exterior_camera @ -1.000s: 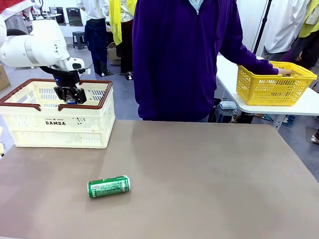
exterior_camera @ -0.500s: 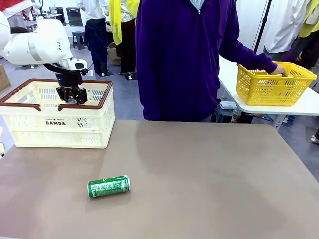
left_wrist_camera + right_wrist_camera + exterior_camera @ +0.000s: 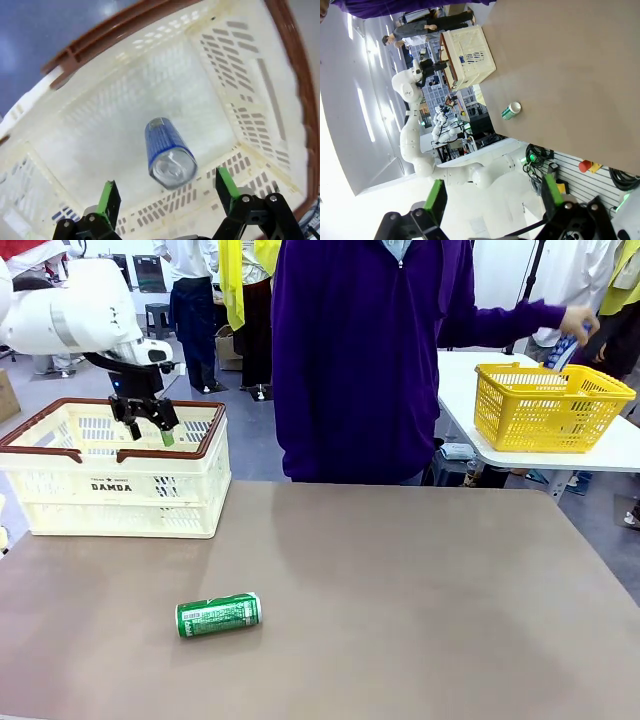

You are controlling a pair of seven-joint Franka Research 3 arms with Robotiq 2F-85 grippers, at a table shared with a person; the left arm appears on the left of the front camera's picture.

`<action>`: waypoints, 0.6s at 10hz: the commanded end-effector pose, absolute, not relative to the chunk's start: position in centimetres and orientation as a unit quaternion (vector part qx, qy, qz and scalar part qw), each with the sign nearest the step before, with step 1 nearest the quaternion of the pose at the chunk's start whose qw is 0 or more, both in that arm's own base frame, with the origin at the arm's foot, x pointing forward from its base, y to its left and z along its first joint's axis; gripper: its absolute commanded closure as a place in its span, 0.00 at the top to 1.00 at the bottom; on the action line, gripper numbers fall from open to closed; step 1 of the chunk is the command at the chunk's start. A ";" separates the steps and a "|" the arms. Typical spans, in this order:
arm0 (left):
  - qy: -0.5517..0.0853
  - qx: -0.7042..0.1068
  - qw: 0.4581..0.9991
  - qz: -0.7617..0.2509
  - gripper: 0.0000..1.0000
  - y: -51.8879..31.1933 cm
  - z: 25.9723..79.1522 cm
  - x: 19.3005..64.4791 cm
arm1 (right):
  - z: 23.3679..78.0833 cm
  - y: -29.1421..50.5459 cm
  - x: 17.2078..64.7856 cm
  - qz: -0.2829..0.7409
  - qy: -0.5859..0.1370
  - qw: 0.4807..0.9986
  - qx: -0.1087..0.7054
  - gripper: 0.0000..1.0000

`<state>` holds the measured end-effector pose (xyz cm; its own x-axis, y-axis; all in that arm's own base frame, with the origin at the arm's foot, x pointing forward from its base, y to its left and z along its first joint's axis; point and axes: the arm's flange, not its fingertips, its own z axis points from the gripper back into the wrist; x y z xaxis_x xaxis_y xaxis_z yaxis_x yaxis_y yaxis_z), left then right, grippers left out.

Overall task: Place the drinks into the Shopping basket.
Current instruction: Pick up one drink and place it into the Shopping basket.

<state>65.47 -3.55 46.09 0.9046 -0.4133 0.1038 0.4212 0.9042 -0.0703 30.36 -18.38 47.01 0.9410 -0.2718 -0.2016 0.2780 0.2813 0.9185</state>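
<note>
Left gripper (image 3: 150,433): upper left, jaws spread, empty, above Shopping basket (image 3: 120,495). Blue can (image 3: 167,152): inside basket. Green can (image 3: 218,614): lower left, lying on table (image 3: 400,590). Right gripper (image 3: 492,192): jaws spread, empty.

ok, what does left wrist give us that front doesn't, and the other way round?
Left wrist: the blue can inside the Shopping basket, clear of the left gripper. Front: the green can on its side on the table, and a person's hand above a yellow basket. Both: the left gripper open above the Shopping basket.
</note>
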 end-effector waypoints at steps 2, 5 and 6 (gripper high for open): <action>-0.138 -0.188 0.943 -0.238 1.00 -0.2 52.4 56.5 | 47.6 -18.5 30.3 -0.176 0.007 0.799 0.575 1.00; -0.305 -0.374 0.857 -0.178 1.00 5.8 55.6 50.6 | 47.6 -18.5 30.3 -0.176 0.007 0.799 0.575 1.00; -0.316 -0.449 0.808 -0.215 1.00 9.1 56.2 49.4 | 47.6 -18.5 30.3 -0.176 0.007 0.799 0.575 1.00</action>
